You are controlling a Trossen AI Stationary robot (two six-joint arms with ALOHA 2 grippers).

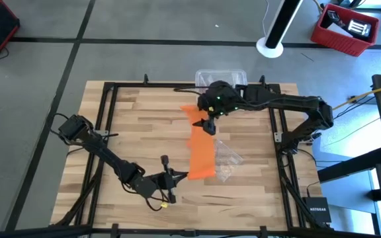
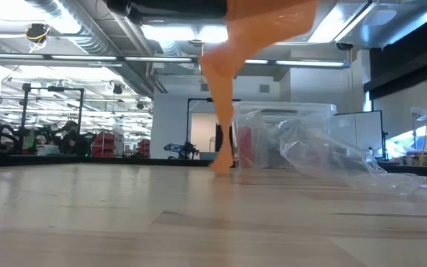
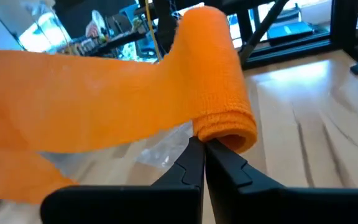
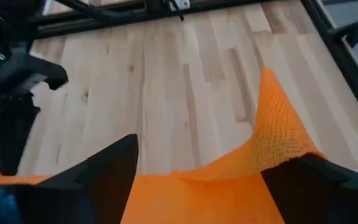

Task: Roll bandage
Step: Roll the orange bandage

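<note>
The orange bandage (image 1: 201, 149) hangs as a long band above the wooden table (image 1: 137, 132), from the table's far part to a little past the middle. Its near end (image 3: 222, 118) is curled over and raised off the table, with my left gripper (image 1: 179, 175) shut on it. From there the band runs through the air toward my raised right gripper, and its loose tail hangs down to the wood (image 2: 221, 165) in the low view. My right gripper (image 1: 209, 127) is open above the band's far part (image 4: 272, 143), one finger on each side of the cloth, which bunches up into a peak there. My left gripper (image 3: 204, 148) pinches the underside of the bandage's curled near end (image 3: 219, 138) between its fingertips. The fingers come in about level from the table's left. That end is lifted clear, and the band runs off it toward the far side. My right gripper (image 4: 216, 155) stands open around the band; whether a finger (image 4: 319, 180) touches the cloth I cannot tell.
A clear plastic box (image 1: 220, 77) stands at the table's far edge, behind the right gripper. A crumpled clear plastic bag (image 1: 229, 158) lies just right of the band. Black frame rails (image 1: 104, 132) run along the table's sides. Bare wood is on the left half.
</note>
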